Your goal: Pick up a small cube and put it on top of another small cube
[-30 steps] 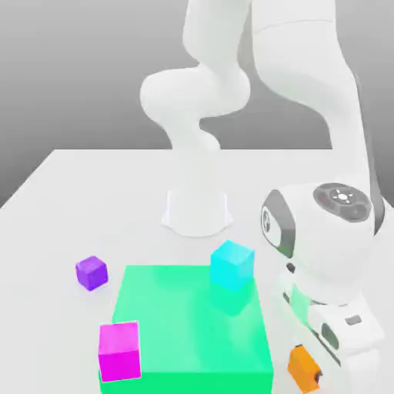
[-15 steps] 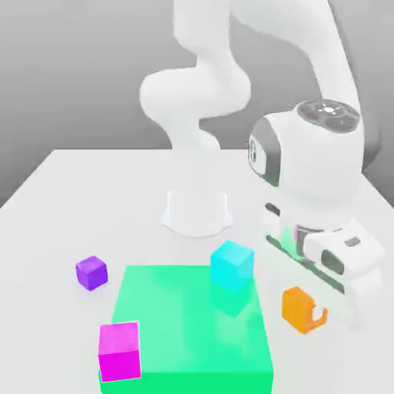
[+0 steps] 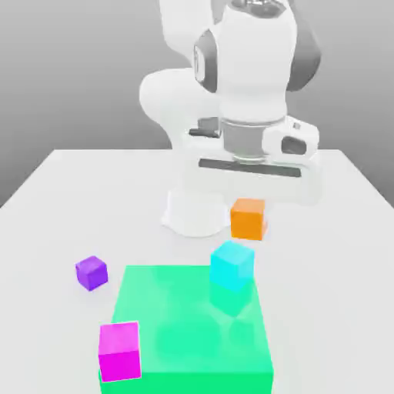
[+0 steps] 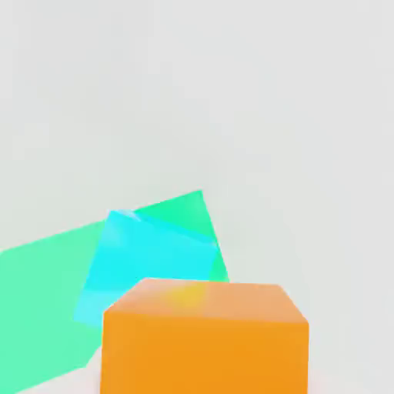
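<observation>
One orange cube hangs clenched in the gripper, above and near the cyan cube. Lowered off-centre, it could tip off; come down too early and it might shove the cyan one across the green slab.

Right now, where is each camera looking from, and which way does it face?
Exterior view: off the arm, facing the robot's base across the table and looking somewhat down; the white arm and end effector show.
Hand view: on the hand, looking past the held orange cube toward the surface below; pale patches beside that cube may be fingertips.
Both share the orange cube, cyan cube and green slab.
</observation>
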You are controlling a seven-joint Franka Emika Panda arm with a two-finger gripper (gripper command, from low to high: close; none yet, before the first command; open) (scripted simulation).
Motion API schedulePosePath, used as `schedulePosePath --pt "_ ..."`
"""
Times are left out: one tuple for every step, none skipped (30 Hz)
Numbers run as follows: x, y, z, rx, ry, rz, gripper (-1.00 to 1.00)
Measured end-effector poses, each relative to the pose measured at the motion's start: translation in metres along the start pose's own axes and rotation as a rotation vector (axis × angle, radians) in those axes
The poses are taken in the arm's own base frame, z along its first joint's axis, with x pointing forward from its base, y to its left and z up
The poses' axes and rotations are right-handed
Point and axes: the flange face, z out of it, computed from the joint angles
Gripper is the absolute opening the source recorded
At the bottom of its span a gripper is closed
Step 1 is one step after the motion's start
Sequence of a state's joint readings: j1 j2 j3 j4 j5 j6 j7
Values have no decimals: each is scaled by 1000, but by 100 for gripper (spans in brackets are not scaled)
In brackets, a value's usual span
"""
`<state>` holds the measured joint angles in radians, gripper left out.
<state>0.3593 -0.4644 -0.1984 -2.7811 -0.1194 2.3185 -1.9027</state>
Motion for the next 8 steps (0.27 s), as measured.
schedulePosePath --pt "0 -1 8 0 -2 -11 -100" --pt "0 -2 18 0 -3 -17 -100" --pt "-1 -2 29 0 -3 -20 -100" --pt "0 -3 41 0 -3 -21 -100" --pt "0 -3 51 0 -3 -22 100" --pt "0 -3 51 0 -3 -22 100" --pt "0 -3 51 0 -3 -22 100" --pt "0 -3 51 0 -3 -22 100"
